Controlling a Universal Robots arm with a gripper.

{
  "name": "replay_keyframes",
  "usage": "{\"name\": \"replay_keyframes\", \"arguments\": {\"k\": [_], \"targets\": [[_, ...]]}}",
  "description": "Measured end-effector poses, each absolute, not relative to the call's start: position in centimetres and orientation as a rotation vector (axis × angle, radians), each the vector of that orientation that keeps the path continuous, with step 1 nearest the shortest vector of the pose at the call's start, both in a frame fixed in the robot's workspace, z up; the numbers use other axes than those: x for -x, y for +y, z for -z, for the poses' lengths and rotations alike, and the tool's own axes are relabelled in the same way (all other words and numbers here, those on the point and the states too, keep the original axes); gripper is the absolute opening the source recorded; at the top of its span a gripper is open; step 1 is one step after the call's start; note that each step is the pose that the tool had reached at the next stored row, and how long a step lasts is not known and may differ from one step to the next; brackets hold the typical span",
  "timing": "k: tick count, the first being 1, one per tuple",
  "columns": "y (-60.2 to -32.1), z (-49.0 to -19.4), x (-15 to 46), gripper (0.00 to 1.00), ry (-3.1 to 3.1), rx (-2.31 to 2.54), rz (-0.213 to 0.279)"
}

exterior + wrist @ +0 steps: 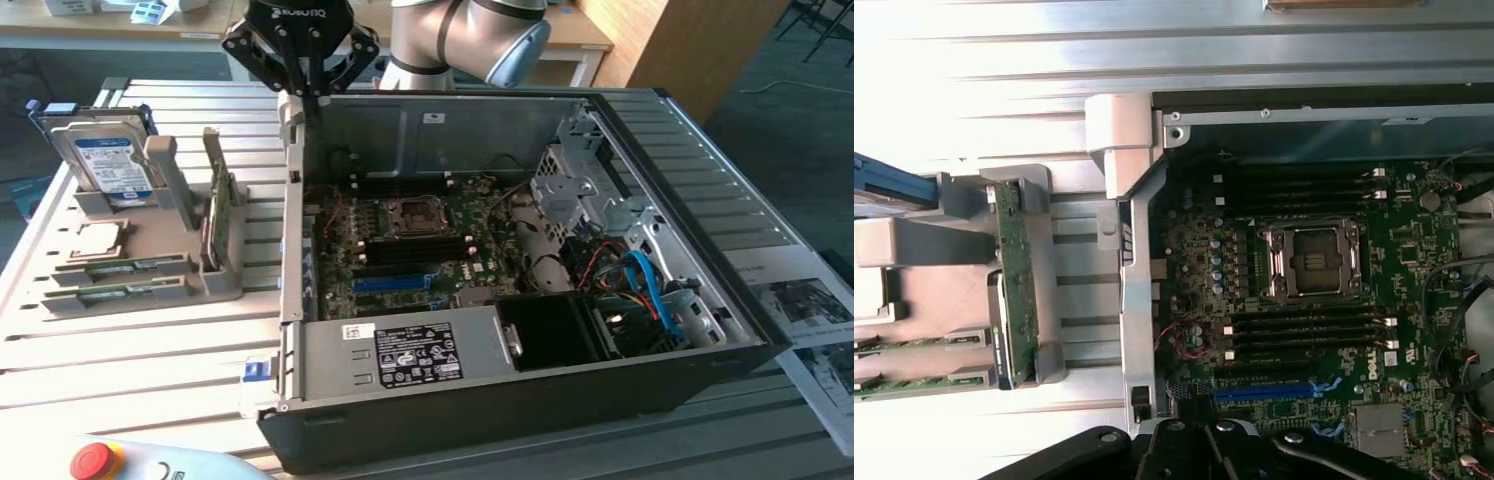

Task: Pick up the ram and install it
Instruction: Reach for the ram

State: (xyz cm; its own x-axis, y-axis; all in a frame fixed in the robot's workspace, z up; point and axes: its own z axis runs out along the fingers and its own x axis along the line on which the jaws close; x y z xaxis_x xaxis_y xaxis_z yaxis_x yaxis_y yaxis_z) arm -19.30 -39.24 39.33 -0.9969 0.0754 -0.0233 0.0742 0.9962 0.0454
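Two matching green ram sticks stand on edge in the grey holder (200, 285) at the exterior view's left: one ram stick (131, 266) (916, 345) and its twin (130, 291) (914, 382) beside it. My gripper (310, 95) hangs shut and holds nothing, above the back left corner of the open computer case (287, 250). Its black linkage (1214, 445) shows in the wrist view. Inside the case lies the green motherboard (461, 265) with its square socket (407, 215) (1314, 262) and dark memory slots (414, 250) (1304, 335) on either side.
The holder also carries a blue-labelled hard drive (107, 160), a processor chip (96, 238) and a green board standing on edge (214, 205) (1014, 280). A power supply (400, 355) sits at the case front. A red stop button (94, 460) and papers (807, 305) lie nearby.
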Motion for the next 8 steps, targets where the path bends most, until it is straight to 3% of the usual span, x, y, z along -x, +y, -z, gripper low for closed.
{"name": "replay_keyframes", "arguments": {"k": [8], "targets": [[-39.2,-39.3,20.7,0.11,3.114,-0.117,-0.069]]}}
